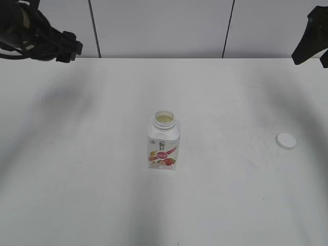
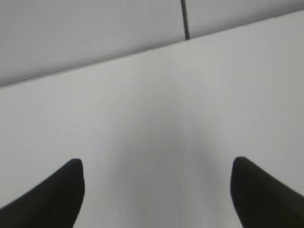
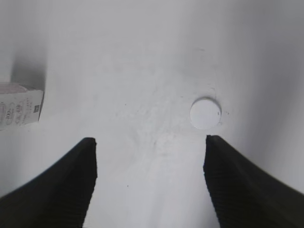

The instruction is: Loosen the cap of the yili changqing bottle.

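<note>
White tabletop (image 1: 77,169) is filling the scene, with the bottle (image 1: 163,142) standing upright and uncapped near its middle and the cap (image 1: 286,140) lying flat well off to the bottle's right. The right gripper (image 3: 149,183) is hanging above the table with fingers spread wide and empty, the cap lying just ahead between them. The left gripper (image 2: 156,187) is hovering far away, also spread apart, gripping nothing.
</note>
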Robot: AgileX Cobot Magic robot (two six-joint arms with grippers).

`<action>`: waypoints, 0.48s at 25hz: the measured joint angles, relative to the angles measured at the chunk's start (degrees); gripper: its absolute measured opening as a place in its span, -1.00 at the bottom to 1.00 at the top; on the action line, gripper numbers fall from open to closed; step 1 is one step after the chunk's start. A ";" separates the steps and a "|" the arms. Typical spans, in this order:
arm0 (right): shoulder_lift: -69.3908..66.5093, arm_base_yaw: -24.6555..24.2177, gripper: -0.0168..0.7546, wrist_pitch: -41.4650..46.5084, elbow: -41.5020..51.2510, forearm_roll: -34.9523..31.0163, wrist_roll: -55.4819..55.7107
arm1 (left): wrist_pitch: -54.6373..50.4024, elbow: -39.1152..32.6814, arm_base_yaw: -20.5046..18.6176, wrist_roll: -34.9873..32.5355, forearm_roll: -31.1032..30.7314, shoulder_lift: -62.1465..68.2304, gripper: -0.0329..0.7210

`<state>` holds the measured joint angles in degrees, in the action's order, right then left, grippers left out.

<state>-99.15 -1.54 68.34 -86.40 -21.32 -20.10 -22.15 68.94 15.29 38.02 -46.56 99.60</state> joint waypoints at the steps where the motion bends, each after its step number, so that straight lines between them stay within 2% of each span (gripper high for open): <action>1: 0.22 0.00 0.48 0.50 -0.36 -0.32 0.00 | -1.21 0.41 0.83 -4.27 5.97 -0.61 0.61; 2: 0.37 0.00 0.48 0.69 -0.49 -0.53 0.00 | -3.07 1.09 1.52 -6.55 10.73 -1.52 0.61; 5: 0.42 0.00 0.48 0.96 -0.55 -0.75 0.58 | -12.15 3.86 2.94 -9.82 19.76 -5.15 0.59; 8: 1.01 0.05 0.48 0.96 -0.55 0.12 2.84 | -22.37 5.36 2.54 -10.50 23.07 -9.10 0.52; 12: 5.00 0.05 0.48 1.09 -0.35 1.59 6.00 | -37.48 5.37 0.23 -11.77 24.25 -11.95 0.44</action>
<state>-94.15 -1.48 69.43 -86.75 -19.72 -14.10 -59.63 74.31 15.52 26.26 -22.31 87.65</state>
